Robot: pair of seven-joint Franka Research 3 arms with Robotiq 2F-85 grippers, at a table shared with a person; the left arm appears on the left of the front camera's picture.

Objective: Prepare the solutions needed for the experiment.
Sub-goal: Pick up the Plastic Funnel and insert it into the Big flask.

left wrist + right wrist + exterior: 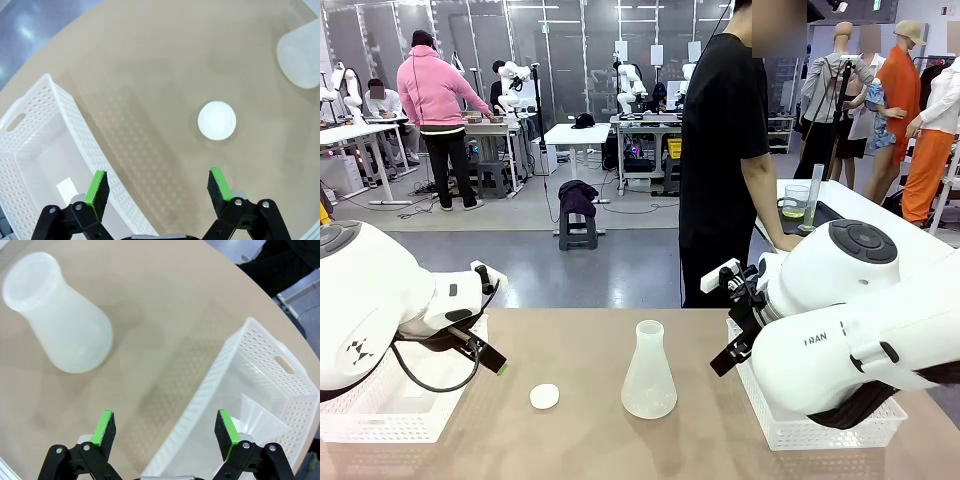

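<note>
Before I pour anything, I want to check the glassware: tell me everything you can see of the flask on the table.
The flask is a frosted, translucent white cone, plastic by its look, with a wide round base, a narrow neck and an open, unstoppered mouth. It stands upright near the middle of the tan table, touching nothing else; a white disc lies apart to its left. Through the cloudy wall I cannot tell whether it holds liquid.

L end effector (157, 187) & R end effector (167, 429) both wide open.
</note>
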